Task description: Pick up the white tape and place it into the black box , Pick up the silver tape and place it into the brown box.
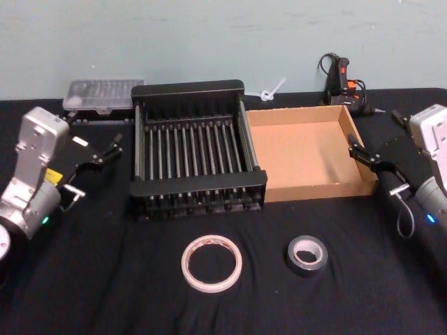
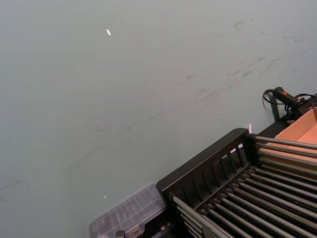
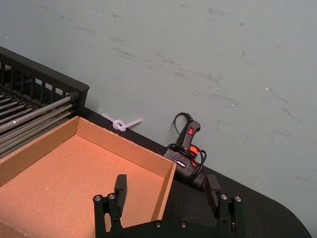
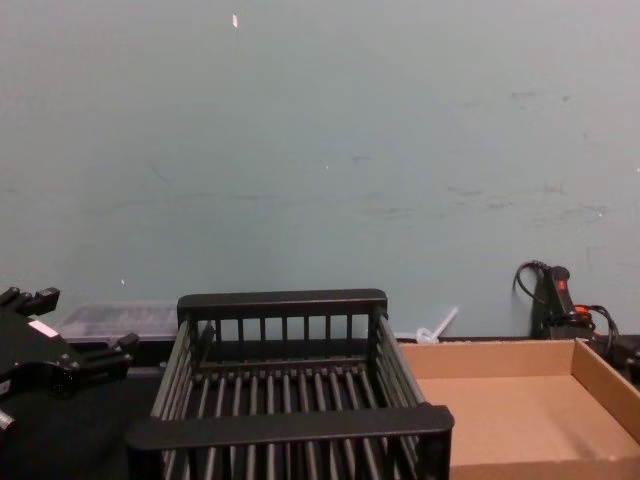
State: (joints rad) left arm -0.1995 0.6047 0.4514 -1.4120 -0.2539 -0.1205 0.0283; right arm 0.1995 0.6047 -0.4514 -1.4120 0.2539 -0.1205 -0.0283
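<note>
The bench (image 1: 105, 293) is covered in plain black cloth, and the wall behind it is a pale grey-green marked with faint dark scuffs. The slatted plastic crate, the black box (image 1: 188, 94), is solid black, its bottom a row of dull grey bars. Beside it, the shallow cardboard tray, the brown box (image 1: 363, 164), is an even tan. The large thin ring, the white tape (image 1: 211, 262), is white with a reddish tint along its inner core. The small thick roll, the silver tape (image 1: 307, 254), is dark grey-silver with a pale whitish core. Both arms are silver-grey and carry black pincers: the left pincer (image 1: 110, 149) and the right pincer (image 1: 358, 151).
</note>
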